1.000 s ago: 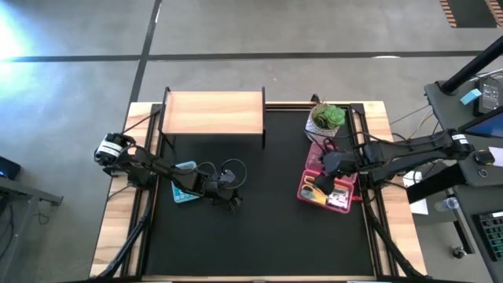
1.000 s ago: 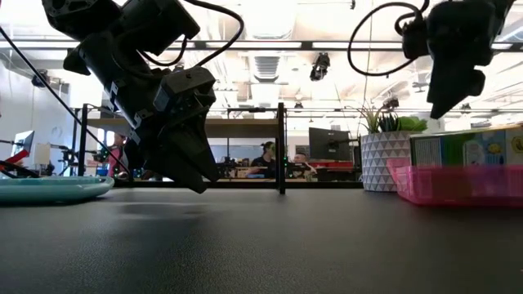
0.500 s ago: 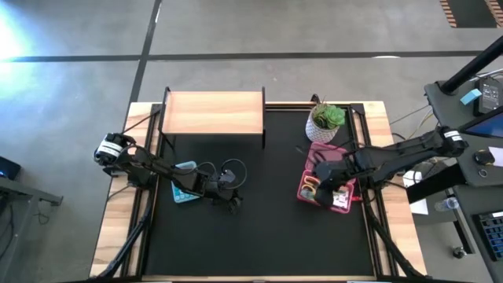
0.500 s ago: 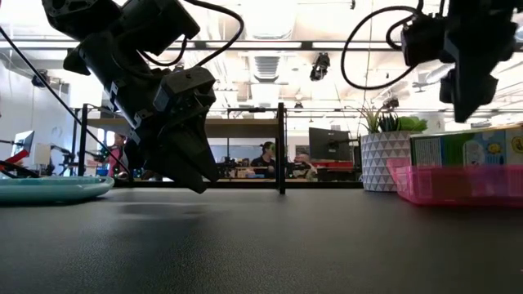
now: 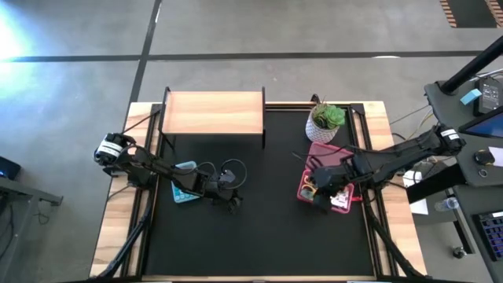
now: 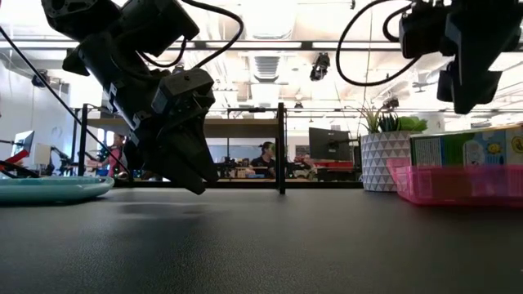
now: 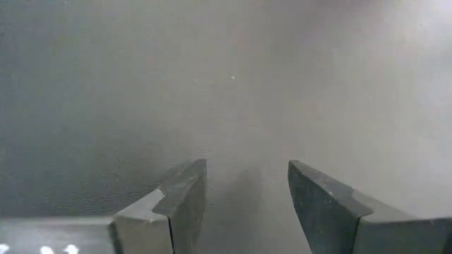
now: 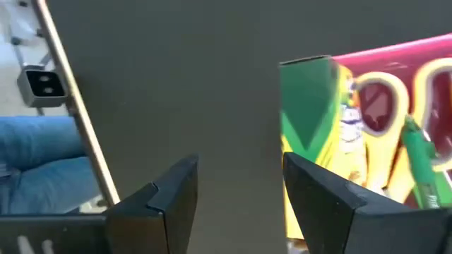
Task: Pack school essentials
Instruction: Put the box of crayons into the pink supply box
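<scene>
Two arms are counted over the surface (image 5: pixel 259 228), with one pink basket (image 5: pixel 302 191), one potted plant (image 5: pixel 325 120) behind that basket, one teal plate (image 5: pixel 185 194) and one wooden shelf (image 5: pixel 213 112). One green pen (image 8: pixel 424 152) is seen in the basket.

- An open-plan lab or office workspace is shown, set up as a robot workstation.
- A polished concrete floor (image 5: pixel 78 86) marked with dark lines is seen around the wood-edged table (image 5: pixel 118 236).
- Exposed ducts and strip lights are visible on the open ceiling (image 6: pixel 270 61) in the low view.
- Desks with monitors (image 6: pixel 328 144) are seen behind the table, where seated people (image 6: pixel 265 158) are visible.
- Equipment with cabling (image 5: pixel 479 165) is placed beside the table.
</scene>
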